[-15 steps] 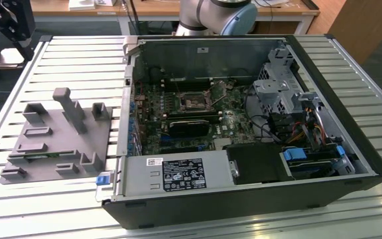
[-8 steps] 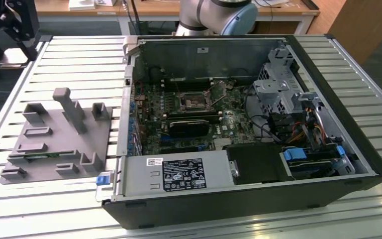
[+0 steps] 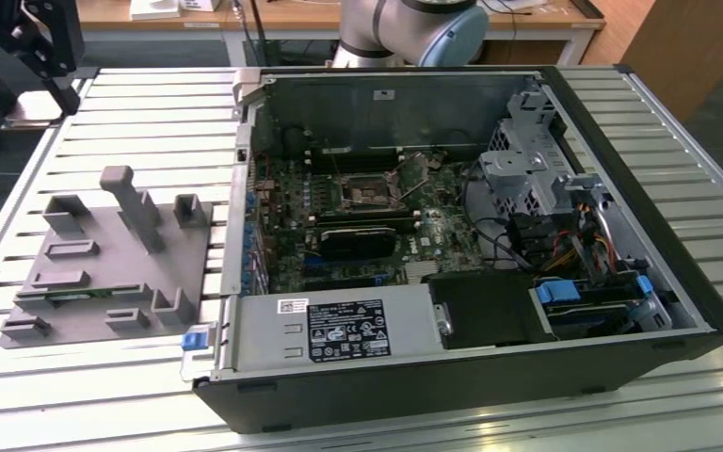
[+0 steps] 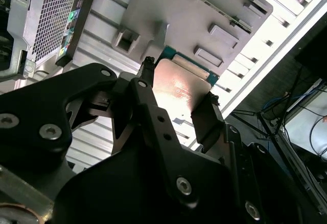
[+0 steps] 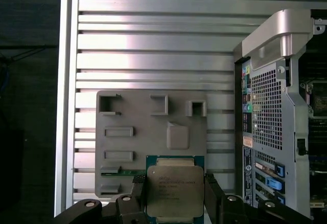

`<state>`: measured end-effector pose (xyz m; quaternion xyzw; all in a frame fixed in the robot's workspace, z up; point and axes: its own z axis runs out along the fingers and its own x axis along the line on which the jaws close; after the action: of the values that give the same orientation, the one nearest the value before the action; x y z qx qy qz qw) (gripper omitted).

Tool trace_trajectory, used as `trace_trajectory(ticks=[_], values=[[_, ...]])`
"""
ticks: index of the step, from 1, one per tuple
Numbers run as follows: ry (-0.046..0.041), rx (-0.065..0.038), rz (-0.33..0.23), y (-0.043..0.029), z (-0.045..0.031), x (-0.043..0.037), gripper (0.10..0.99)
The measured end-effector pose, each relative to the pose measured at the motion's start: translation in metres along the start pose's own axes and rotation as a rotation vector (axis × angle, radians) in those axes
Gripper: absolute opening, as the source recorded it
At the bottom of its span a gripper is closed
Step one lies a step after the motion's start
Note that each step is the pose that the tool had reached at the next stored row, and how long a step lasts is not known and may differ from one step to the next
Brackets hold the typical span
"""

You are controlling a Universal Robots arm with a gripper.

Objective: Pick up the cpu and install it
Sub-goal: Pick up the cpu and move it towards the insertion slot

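Matte black pincer (image 4: 179,81), built of angular plates, studded with silver screws (image 4: 184,185); slim dark fingers (image 4: 148,104) pierced by small holes. In the exterior view, rounded silver-grey arm joint (image 3: 393,28), capped in blue-grey.

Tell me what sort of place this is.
Likely a robotics lab bench for PC assembly: an open PC case sits on a slotted metal table beside a grey fixture, with desks behind, and the gripper holds the cpu.
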<state>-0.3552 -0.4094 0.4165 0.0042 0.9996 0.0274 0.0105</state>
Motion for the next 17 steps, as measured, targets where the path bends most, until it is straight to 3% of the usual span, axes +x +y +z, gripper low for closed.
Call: trace_trajectory(ticks=[17], values=[[0.0001,0.0,0.0,0.0001,0.0003,-0.0135,0.545]])
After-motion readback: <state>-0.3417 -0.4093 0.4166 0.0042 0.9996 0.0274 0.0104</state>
